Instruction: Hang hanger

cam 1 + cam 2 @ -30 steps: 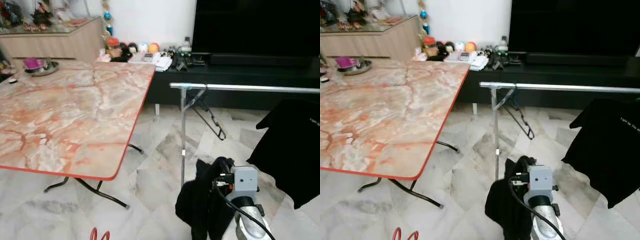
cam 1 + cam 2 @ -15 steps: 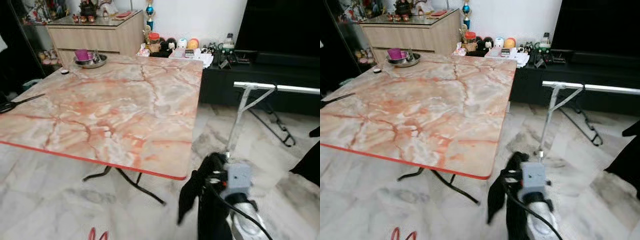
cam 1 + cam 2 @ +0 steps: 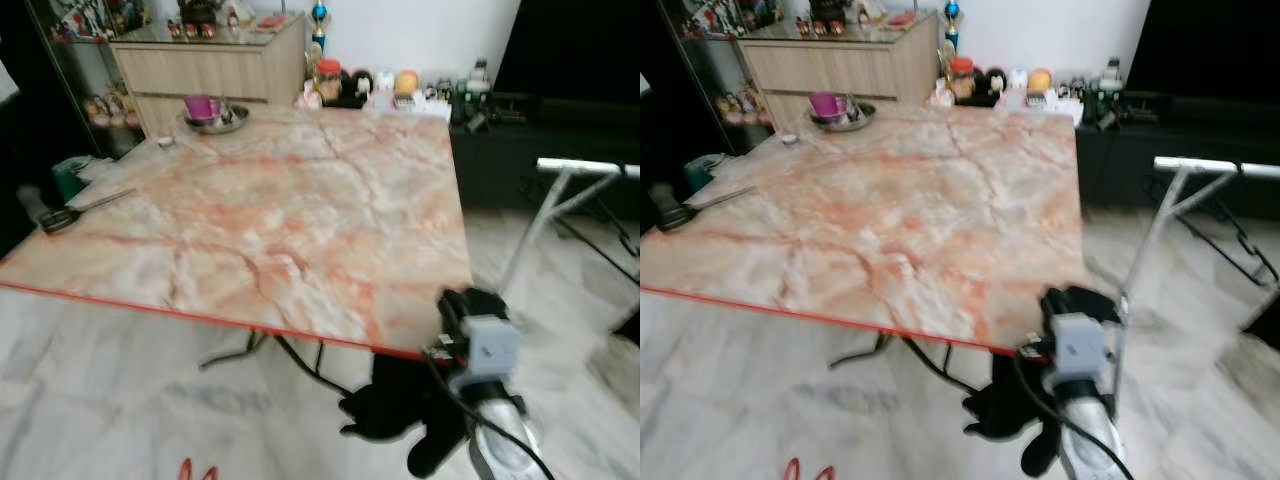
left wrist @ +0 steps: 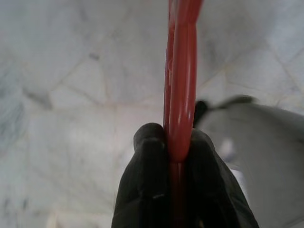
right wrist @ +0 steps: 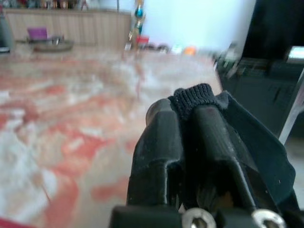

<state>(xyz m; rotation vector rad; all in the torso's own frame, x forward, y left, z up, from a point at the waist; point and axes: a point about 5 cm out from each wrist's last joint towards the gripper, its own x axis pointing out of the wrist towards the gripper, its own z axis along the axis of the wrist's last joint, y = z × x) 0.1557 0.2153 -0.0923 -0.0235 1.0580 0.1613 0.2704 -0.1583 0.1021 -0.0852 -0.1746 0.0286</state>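
The robot is turning left: the big orange-veined marble table with its red edge (image 3: pixel 250 230) is now sliding into the centre of the frame, where a second ago the silver metal clothes rail (image 3: pixel 590 168) was standing mid-picture; that rail is now slipping off at the right edge. To me this means it is facing away from the hanging spot, probably to dress the hanger at the table first. At lower right the right gripper (image 5: pixel 187 116) is clenching a black knitted garment (image 3: pixel 400 410) that is dangling just past the table corner. At the bottom edge, lower left, the left gripper (image 4: pixel 171 142) is pinching the red plastic hanger (image 4: pixel 180 80) above the pale marble floor (image 3: pixel 100 400).
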